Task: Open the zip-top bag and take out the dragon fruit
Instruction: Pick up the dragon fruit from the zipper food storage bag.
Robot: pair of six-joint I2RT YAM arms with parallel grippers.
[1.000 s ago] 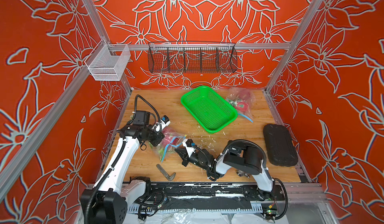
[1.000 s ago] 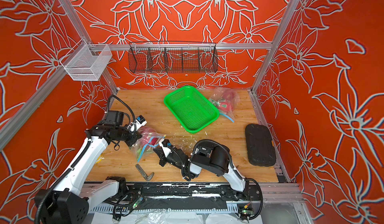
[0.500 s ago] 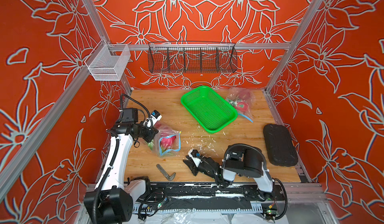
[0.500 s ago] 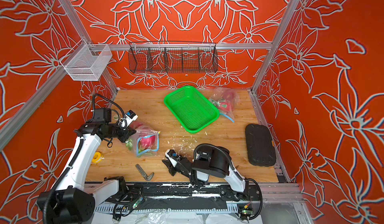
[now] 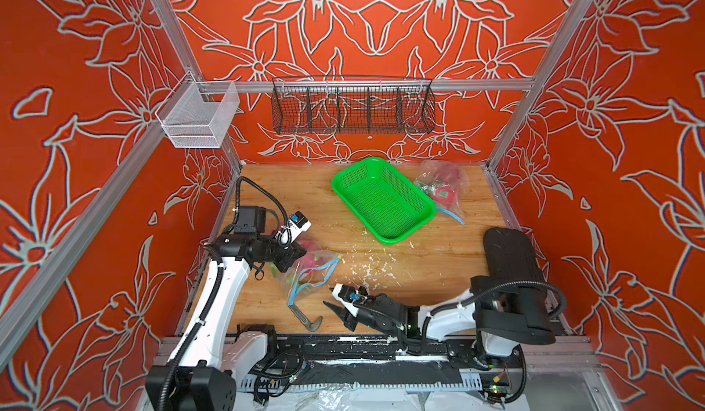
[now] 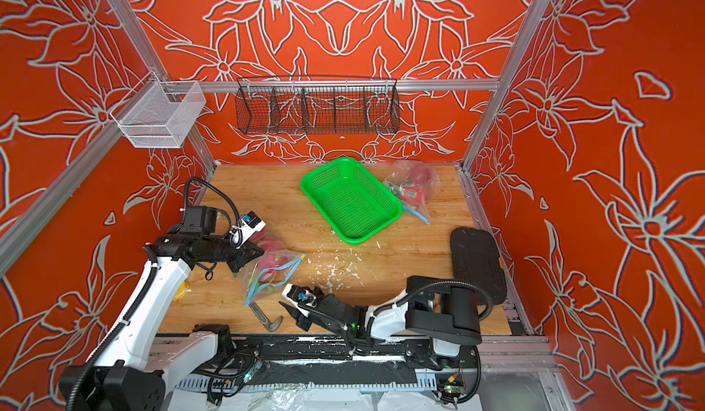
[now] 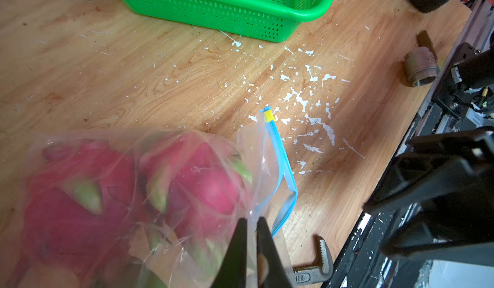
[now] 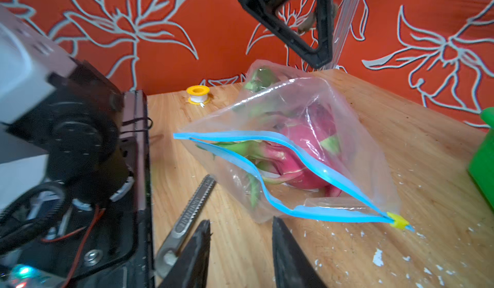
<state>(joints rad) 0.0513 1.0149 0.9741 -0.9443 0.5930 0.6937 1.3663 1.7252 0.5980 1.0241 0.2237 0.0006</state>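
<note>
The clear zip-top bag (image 5: 309, 275) (image 6: 271, 273) lies at the front left of the table. Its blue zip strip (image 8: 267, 139) gapes apart, with the yellow slider (image 8: 398, 221) at one end. Pink dragon fruit (image 8: 302, 155) (image 7: 203, 182) (image 5: 311, 256) with green scales is inside. My left gripper (image 7: 251, 220) (image 5: 293, 254) (image 6: 253, 254) is shut on the bag's plastic, at the side near the mouth. My right gripper (image 8: 240, 222) (image 5: 337, 313) (image 6: 292, 313) stands open and empty, low over the table just in front of the bag's mouth.
A green basket (image 5: 383, 199) sits mid-back, with a second bagged dragon fruit (image 5: 442, 188) to its right. A black pad (image 5: 509, 252) lies at the right edge. A metal wrench jaw (image 5: 305, 315) lies beside the right gripper. A yellow tape roll (image 8: 197, 94) and a brass fitting (image 7: 421, 67) are nearby.
My right gripper has let go of the bag, opened and drawn back toward the front edge. The left gripper swung left with the bag, then came back right. The bag's mouth now gapes.
</note>
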